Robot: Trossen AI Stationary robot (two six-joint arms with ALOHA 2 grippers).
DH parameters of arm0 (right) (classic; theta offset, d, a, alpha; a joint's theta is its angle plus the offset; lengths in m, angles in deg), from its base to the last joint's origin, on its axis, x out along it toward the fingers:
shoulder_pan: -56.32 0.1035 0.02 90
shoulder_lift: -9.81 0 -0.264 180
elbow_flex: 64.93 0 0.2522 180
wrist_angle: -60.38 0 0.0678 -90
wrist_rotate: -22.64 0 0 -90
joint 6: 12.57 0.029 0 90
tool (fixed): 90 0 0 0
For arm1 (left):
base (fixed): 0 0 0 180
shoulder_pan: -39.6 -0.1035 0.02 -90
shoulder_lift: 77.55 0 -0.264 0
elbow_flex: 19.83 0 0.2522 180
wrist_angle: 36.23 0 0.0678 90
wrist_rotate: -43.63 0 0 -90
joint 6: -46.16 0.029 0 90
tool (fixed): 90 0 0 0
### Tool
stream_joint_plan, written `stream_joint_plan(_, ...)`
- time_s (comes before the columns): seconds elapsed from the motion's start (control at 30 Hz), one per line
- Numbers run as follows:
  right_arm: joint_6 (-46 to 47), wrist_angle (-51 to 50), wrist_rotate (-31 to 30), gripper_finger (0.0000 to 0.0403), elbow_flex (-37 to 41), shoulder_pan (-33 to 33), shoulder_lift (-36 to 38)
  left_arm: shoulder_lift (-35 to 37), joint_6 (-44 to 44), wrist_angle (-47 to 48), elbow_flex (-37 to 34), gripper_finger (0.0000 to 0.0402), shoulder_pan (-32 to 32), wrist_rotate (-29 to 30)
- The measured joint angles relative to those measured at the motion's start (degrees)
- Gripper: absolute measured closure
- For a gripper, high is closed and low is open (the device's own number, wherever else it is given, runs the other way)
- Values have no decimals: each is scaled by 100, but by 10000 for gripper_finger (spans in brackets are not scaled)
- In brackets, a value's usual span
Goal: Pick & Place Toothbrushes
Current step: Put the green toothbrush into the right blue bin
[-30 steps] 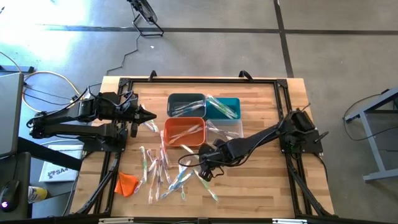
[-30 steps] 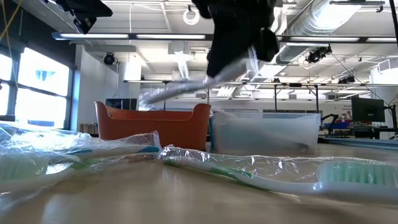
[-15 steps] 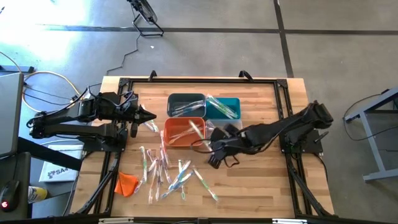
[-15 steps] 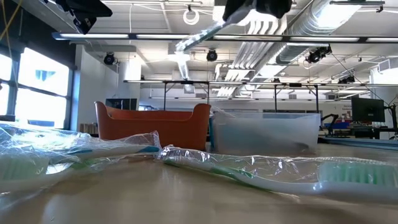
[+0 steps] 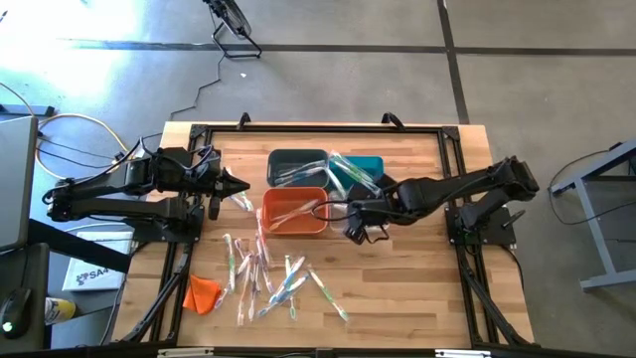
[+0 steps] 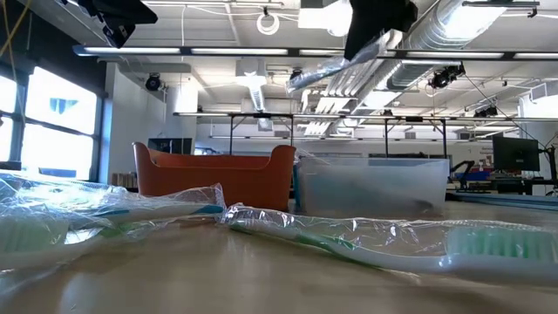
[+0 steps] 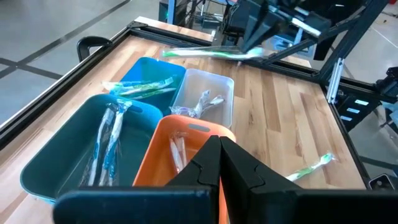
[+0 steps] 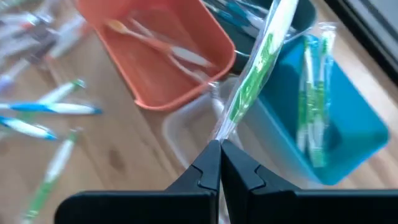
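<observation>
My right gripper (image 5: pixel 351 220) hangs above the clear bin (image 7: pixel 215 75), shut on a green-and-white toothbrush (image 8: pixel 260 59) in a clear wrapper, also seen in the left wrist view (image 7: pixel 205 54). My left gripper (image 5: pixel 243 186) waits shut and empty, left of the bins. More wrapped toothbrushes (image 5: pixel 266 273) lie flat on the wood near the front edge. Others lie in the dark grey bin (image 5: pixel 296 159), the teal bin (image 5: pixel 370 164) and the orange bin (image 5: pixel 295 227). My right gripper pinches one end of the wrapped toothbrush (image 8: pixel 224 127) between its two fingertips, coming from above and slanting down. The toothbrush juts out beyond the fingers toward the table's far edge. It hangs lifted clear, its free end (image 6: pixel 296 83) a little lower.
A small orange cloth lump (image 5: pixel 203 293) lies at the front left. The four bins stand together at the table's middle. A black frame (image 5: pixel 452 169) runs round the tabletop. Bare wood (image 5: pixel 407 278) lies at the front right.
My right gripper has risen from just above the loose pile and gone toward the far edge, tipping as it went. It now hangs over the clear bin. The toothbrush has gone with it, lifted well clear of the table.
</observation>
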Motion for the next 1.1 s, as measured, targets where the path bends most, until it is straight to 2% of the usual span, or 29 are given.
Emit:
stream_joint_plan(0.47, -1989, -388, 100, 401, 2, -808, 0, 2, 0, 0, 0, 401, 0, 133)
stream_joint_plan(1.1, -3427, -382, 760, 401, 7, -2118, -158, 0, 0, 0, 0, 401, 0, 424)
